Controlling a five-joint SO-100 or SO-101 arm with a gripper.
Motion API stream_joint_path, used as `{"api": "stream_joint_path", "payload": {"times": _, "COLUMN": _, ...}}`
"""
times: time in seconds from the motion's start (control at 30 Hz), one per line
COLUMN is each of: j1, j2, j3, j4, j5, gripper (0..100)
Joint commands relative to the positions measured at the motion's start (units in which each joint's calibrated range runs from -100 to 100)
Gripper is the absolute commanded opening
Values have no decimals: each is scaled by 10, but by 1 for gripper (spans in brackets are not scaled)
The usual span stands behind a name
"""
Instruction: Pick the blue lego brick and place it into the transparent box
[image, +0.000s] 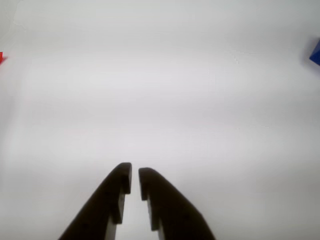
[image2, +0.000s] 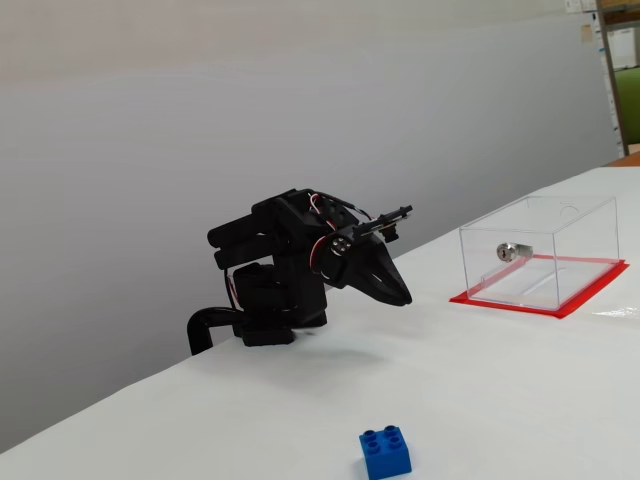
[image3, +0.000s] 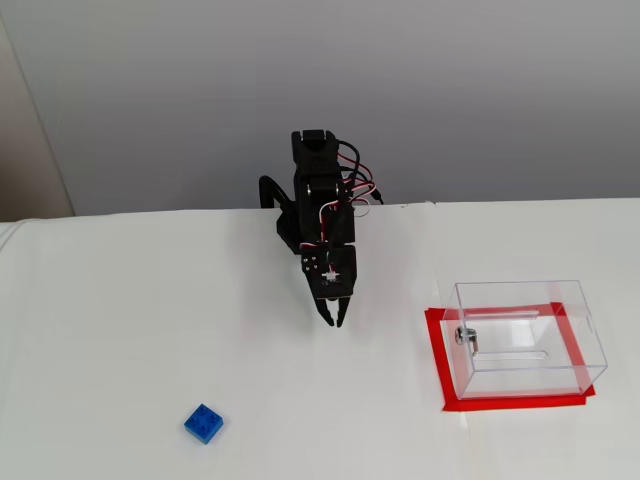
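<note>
Gripper (image3: 334, 322) folded near the arm's base, jaws nearly pressed together, holding nothing. Blue brick (image3: 204, 423) well apart on the white table (image3: 100, 330), toward the camera and left in that fixed view. Clear box (image3: 528, 338) off right, empty.

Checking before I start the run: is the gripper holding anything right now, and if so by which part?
Nothing is held. The gripper is nearly closed with only bare table between its fingertips, and the blue brick lies apart on the table.
</note>
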Motion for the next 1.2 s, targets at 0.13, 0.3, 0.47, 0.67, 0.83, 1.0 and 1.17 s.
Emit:
{"api": "stream_joint_path", "payload": {"times": 0.13, "j1": -18, "j2": 57, "j3": -80, "j4": 1, "j5": -1, "gripper": 2}}
{"api": "stream_joint_path", "payload": {"times": 0.3, "j1": -23, "j2": 127, "j3": -142, "j4": 1, "j5": 0, "gripper": 2}}
{"api": "stream_joint_path", "payload": {"times": 0.47, "j1": -23, "j2": 178, "j3": -203, "j4": 1, "j5": 2, "gripper": 2}}
{"api": "stream_joint_path", "payload": {"times": 0.67, "j1": -23, "j2": 233, "j3": -254, "j4": 1, "j5": 2, "gripper": 2}}
{"api": "stream_joint_path", "payload": {"times": 0.83, "j1": -24, "j2": 294, "j3": -327, "j4": 1, "j5": 2, "gripper": 2}}
{"api": "stream_joint_path", "payload": {"times": 1.0, "j1": -24, "j2": 387, "j3": -412, "j4": 2, "j5": 2, "gripper": 2}}
{"api": "stream_joint_path", "payload": {"times": 1.17, "j1": -24, "j2": 467, "j3": -495, "j4": 2, "j5": 3, "gripper": 2}}
